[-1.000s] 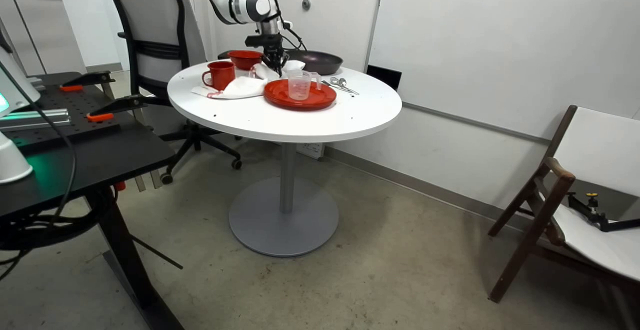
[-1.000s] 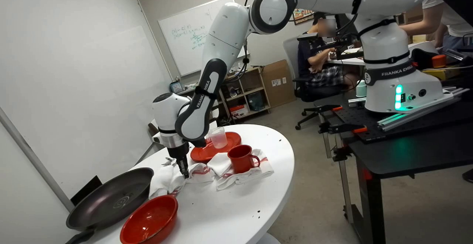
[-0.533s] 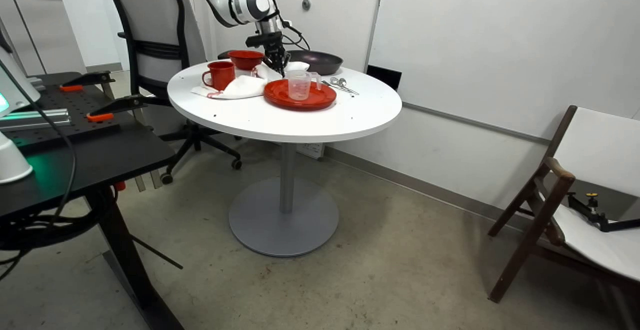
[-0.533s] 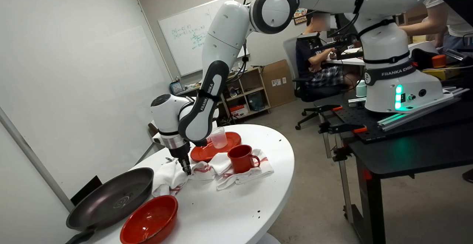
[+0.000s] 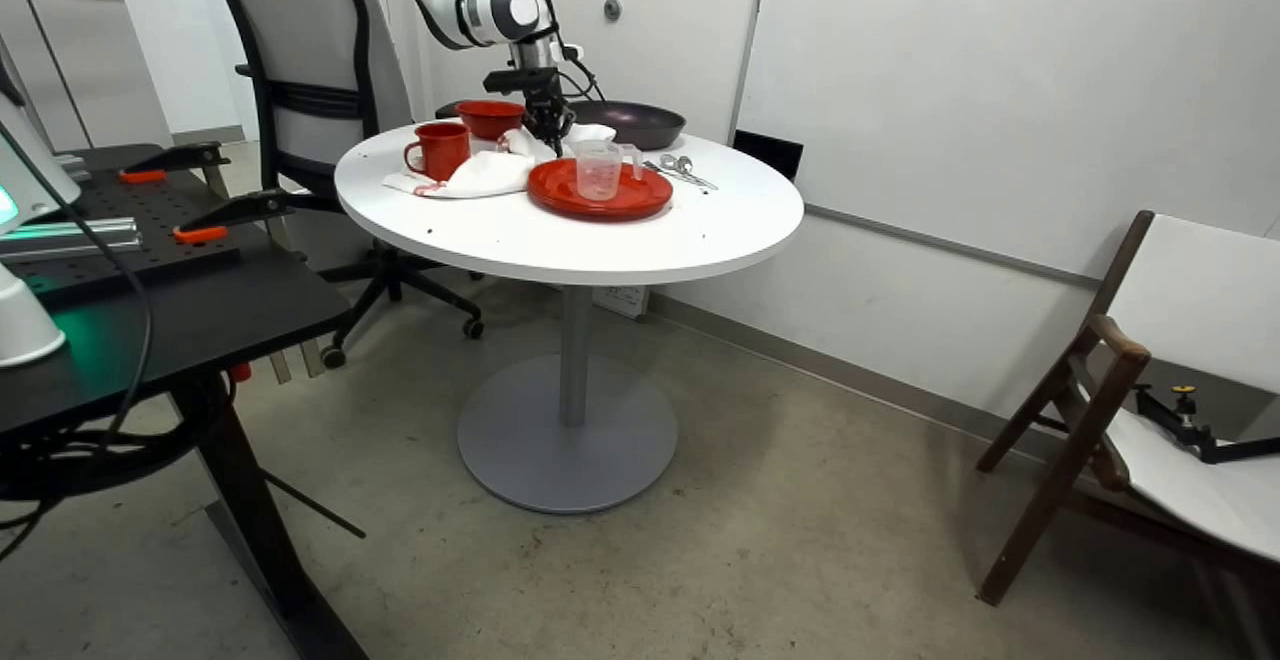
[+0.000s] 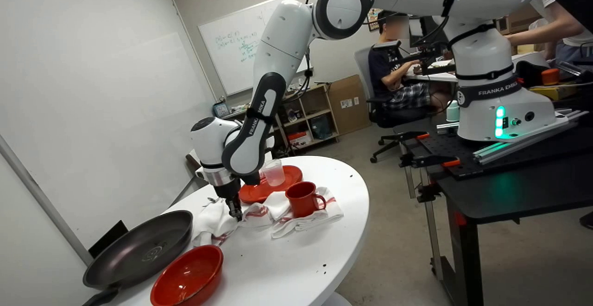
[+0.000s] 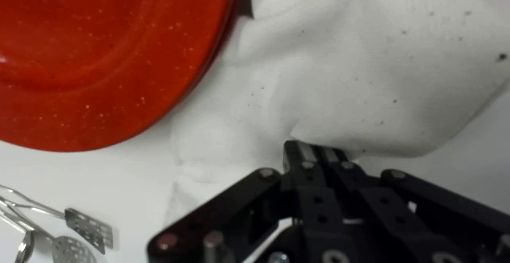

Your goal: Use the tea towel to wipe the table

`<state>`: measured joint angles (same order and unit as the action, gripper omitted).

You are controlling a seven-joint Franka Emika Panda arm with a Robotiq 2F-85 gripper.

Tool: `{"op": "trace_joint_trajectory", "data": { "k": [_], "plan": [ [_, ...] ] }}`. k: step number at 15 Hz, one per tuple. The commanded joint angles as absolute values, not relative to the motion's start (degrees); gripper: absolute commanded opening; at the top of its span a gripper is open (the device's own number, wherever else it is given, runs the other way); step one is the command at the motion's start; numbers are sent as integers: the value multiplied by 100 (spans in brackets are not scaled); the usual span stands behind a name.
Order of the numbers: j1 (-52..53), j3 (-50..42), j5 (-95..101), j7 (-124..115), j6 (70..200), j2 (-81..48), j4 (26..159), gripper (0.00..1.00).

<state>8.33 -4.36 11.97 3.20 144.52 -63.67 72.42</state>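
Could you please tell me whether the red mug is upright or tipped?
Upright: in both exterior views, the red mug has its mouth facing up and its handle at the side.

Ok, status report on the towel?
Pincer shut. Tea towel gripped, rumpled on table. Red mug apparently standing on part of it, red plate close: possible snags.

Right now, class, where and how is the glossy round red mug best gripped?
Probably by its red loop handle, coming from the side of the robot's white base: the handle juts that way and the mug stands mouth-up. The pincer, shut on the red-striped white cloth tea towel, would first have to let go.
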Motion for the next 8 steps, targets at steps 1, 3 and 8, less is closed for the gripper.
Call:
{"op": "trace_joint_trajectory", "data": {
  "k": [1,3,8],
  "plan": [
    [675,5,811,223,14324,-6145,7867,1],
    [623,157,664,266,14287,-6015,8102,1],
    [497,508,394,457,14219,-5707,8727,1]
  ]
}}
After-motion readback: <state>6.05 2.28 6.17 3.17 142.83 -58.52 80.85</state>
